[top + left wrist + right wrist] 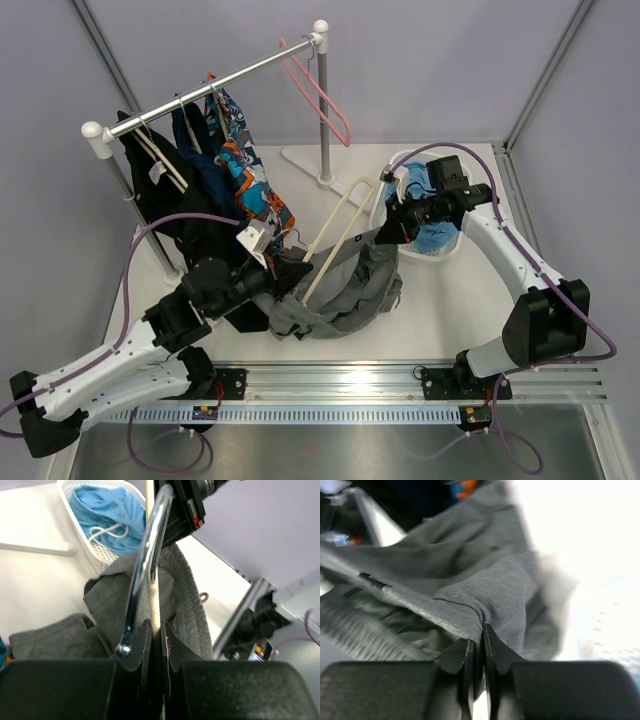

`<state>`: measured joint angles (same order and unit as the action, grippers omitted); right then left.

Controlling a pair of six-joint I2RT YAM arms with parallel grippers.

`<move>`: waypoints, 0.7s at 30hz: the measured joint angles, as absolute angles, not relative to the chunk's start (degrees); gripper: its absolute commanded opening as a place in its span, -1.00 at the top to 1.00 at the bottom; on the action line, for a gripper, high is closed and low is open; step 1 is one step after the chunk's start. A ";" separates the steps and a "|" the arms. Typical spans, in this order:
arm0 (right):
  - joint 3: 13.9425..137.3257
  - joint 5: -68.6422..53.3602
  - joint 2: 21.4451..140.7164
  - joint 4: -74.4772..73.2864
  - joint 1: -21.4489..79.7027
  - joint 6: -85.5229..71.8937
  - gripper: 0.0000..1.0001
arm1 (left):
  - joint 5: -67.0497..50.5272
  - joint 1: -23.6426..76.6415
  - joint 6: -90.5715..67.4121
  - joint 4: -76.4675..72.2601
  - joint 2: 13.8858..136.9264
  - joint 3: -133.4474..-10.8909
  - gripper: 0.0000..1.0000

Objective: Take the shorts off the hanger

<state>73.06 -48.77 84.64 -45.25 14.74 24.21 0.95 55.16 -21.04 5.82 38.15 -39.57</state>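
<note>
The grey shorts are soft, light and limp. They are held above the worktop, draped over the cream hanger, and are best taken at a gathered fold. The right pincer pinches such a fold, while the left pincer is clamped on the hanger's bar. Count: two shorts, the second being the light blue shorts in the white basket; one hanger in hand.

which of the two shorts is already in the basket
The light blue shorts, with the white drawstring, lie inside the basket; the grey shorts are outside it, draped on the hanger.
</note>
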 measured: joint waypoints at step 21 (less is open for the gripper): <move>84.14 -44.77 77.45 -55.22 -3.92 51.99 -0.82 | 4.21 55.42 -17.32 0.10 41.25 -36.27 1.00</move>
